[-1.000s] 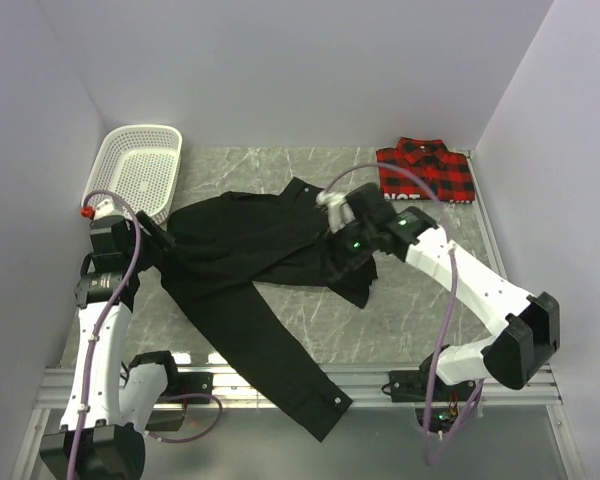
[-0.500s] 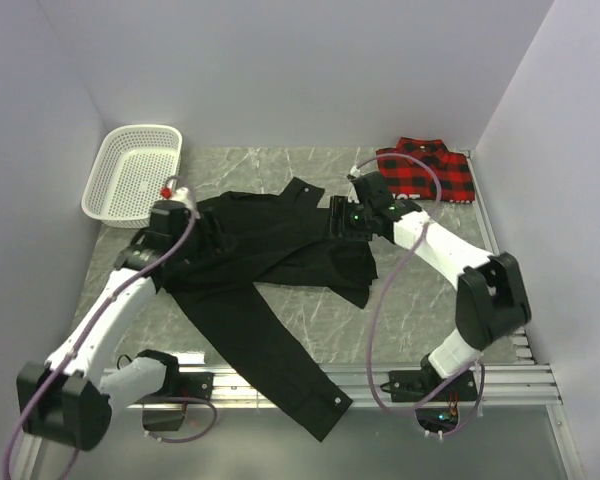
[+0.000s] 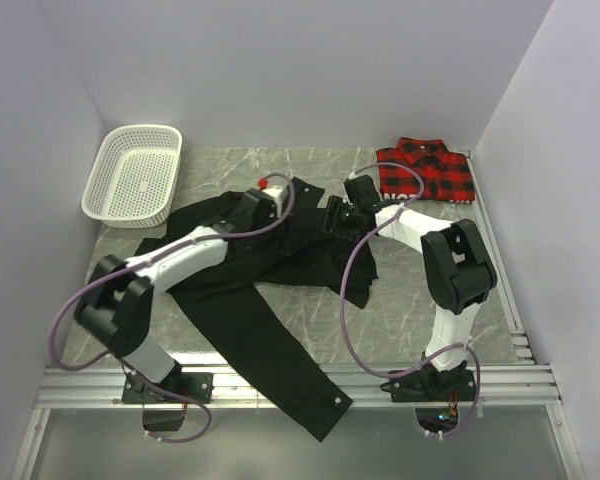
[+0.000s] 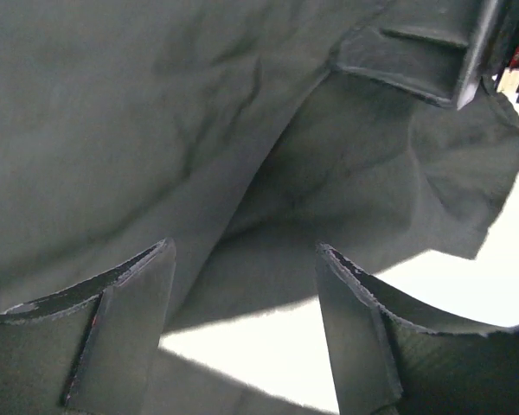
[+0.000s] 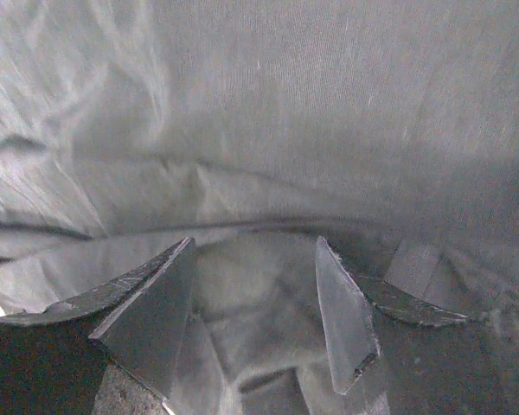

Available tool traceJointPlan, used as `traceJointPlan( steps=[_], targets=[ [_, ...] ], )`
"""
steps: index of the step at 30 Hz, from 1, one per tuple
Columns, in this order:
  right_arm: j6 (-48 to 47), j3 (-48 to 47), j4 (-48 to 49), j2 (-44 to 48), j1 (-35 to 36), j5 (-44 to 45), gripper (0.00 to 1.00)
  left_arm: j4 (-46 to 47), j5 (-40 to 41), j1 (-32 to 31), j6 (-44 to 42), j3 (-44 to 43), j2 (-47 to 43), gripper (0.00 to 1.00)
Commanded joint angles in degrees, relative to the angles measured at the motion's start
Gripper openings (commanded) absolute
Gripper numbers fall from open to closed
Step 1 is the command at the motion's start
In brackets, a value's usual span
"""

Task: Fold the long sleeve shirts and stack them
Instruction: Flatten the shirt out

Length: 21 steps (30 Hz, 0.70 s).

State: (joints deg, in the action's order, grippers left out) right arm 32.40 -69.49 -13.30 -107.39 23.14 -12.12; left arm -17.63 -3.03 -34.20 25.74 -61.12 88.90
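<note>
At the near edge of the table (image 3: 420, 300), about 6 o'clock, one long sleeve of the black shirt (image 3: 242, 312) crosses the metal rail (image 3: 540, 385), and its cuff lies beyond that rail, toward the camera. From there the sleeve runs up toward 11 o'clock and joins the body of the shirt, which lies spread and wrinkled across the middle of the table. Both arms reach in over this body. The left gripper (image 4: 244, 248) comes from 8 o'clock; its fingers stand apart with nothing between them, and it hangs just above a fold of the black cloth and a bare strip of table. The right gripper (image 5: 254, 242) comes from 3 o'clock, close to the left one; its fingers are also apart, with their tips low over the cloth and a soft ridge of it lying between them, not pinched. Whether the tips touch the cloth I cannot tell. Farther back, at 1 o'clock near the far wall, the plaid shirt (image 3: 430, 170) lies folded flat, just beside the black one but not touching it. At 10 o'clock, in the far left corner, the white basket (image 3: 130, 185) stands right by the black shirt's edge, apart only from the plaid one.
</note>
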Motion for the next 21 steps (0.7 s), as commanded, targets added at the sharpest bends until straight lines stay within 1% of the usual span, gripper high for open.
traceJointPlan(
  steps=[1, 5, 9, 13, 17, 20, 21],
  targets=[
    [2.0, -2.6, 4.0, -0.8, -1.8, -0.1, 0.64, 2.9, 7.4, -3.9, -9.5, -5.4, 4.5, 0.71],
    [2.5, -2.0, 5.0, -1.3, -2.8, -0.4, 0.64, 2.5, 7.8, -6.3, -15.3, -8.9, 10.6, 0.68],
    [3.2, -1.1, 5.7, -1.7, -3.7, -1.2, 0.64, 2.9, 10.6, -8.5, -20.7, -10.1, 13.5, 0.67],
    [4.2, -0.6, 6.9, -2.5, -4.2, -2.0, 0.64, 4.8, 11.6, -9.0, -23.1, -10.8, 15.3, 0.63],
    [5.0, -0.2, 8.0, -3.1, -4.6, -2.4, 0.64, 4.8, 13.7, -9.0, -24.6, -13.3, 18.8, 0.56],
    [5.5, 0.4, 8.6, -3.2, -4.9, -2.6, 0.64, 5.1, 14.0, -9.2, -25.1, -15.0, 20.5, 0.54],
    [5.5, 0.5, 8.6, -3.2, -4.9, -2.6, 0.64, 5.1, 14.3, -9.1, -27.0, -15.4, 21.0, 0.54]
  ],
)
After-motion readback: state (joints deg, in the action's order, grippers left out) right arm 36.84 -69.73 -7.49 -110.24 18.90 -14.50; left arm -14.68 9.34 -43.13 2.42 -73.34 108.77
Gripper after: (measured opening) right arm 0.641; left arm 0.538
